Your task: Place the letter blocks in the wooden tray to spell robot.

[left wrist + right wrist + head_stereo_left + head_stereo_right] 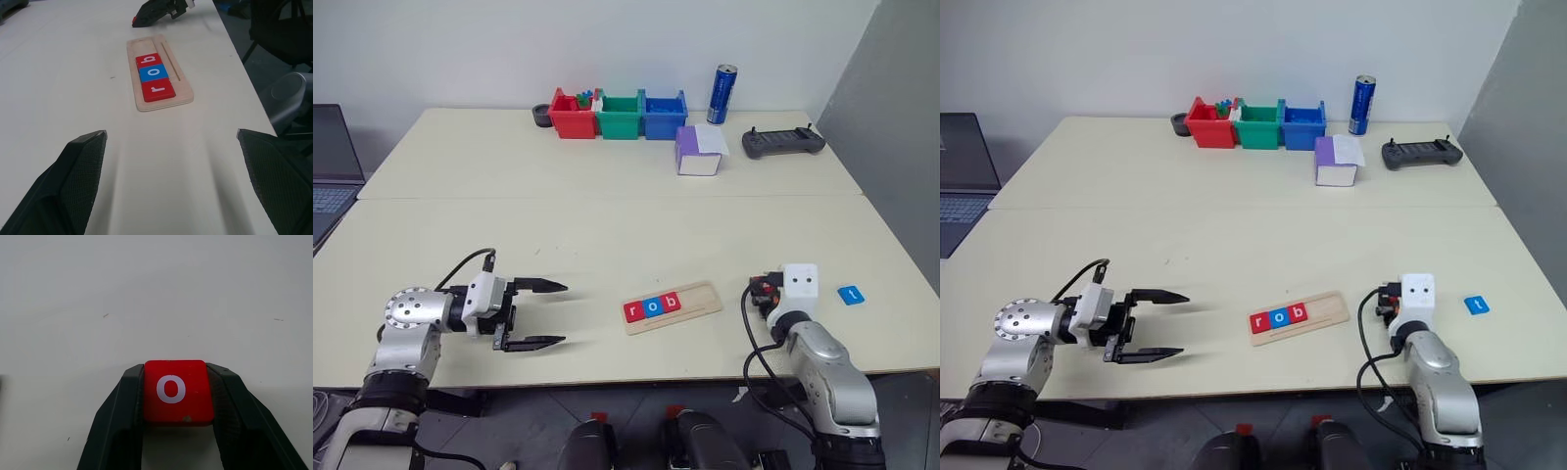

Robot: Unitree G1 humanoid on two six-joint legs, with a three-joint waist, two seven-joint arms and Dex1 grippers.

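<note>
The wooden tray (706,295) lies near the table's front edge. It holds a red r block (633,311), a blue o block (652,306) and a red b block (671,302) side by side. A blue t block (850,295) lies on the table at the far right. To the right of the tray, my right gripper (176,369) is shut on a red o block (178,391), just above the tabletop. My left gripper (546,314) stands open to the left of the tray, pointing at it, with nothing between its fingers.
At the back stand red (572,115), green (620,116) and blue (664,114) bins, a blue can (722,94), a purple and white box (699,151) and a black controller (783,142). A laptop (333,157) sits off the table's left side.
</note>
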